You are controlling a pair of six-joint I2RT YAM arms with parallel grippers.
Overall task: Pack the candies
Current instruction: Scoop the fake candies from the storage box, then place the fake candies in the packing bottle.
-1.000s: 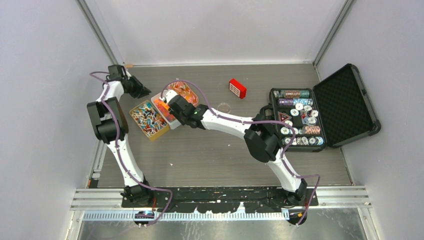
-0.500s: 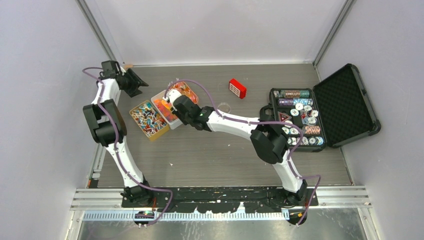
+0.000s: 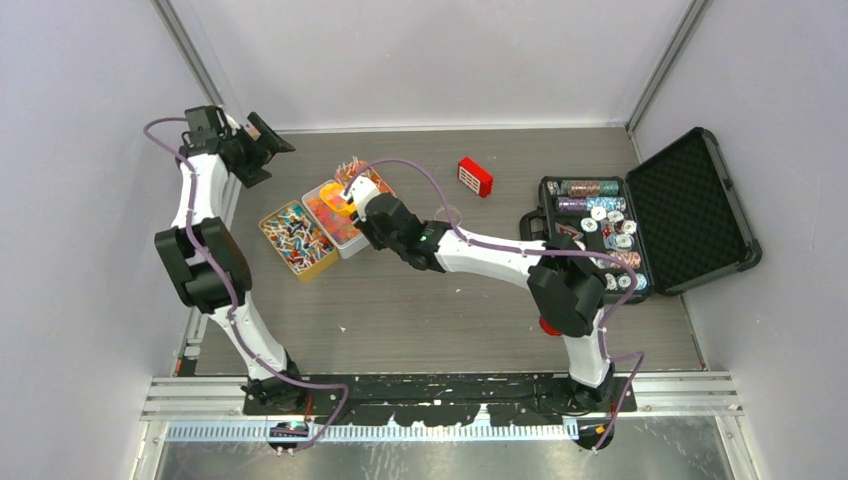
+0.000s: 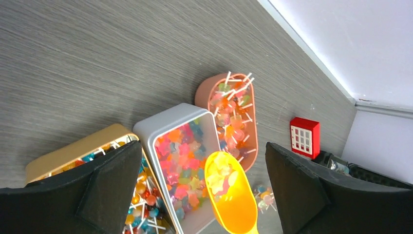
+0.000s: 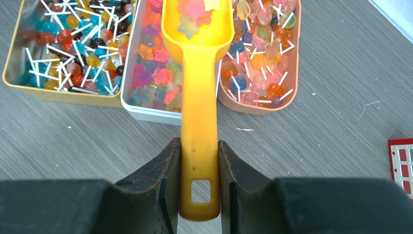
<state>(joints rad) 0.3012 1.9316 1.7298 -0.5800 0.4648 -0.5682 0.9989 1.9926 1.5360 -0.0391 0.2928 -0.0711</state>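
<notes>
top: overhead, far | wrists: downward, nearer | shared: trays of candies

- left gripper has its two black fingers spread wide, one at 7 o'clock and one at 5 o'clock, nothing between them but air
- silver tin sits around 6 o'clock, full of star-shaped candies, pink, orange and blue mostly
- yellow scoop hangs over that tin's right edge, with a small pile of pale stars in its bowl
- pink oval tub touches the tin at its 1 o'clock, stuffed with lollipops
- gold tin is at 8 o'clock, half hidden behind a finger
- red box is off at 4 o'clock
- a few sweets lie in a clear round tub beside the scoop
</notes>
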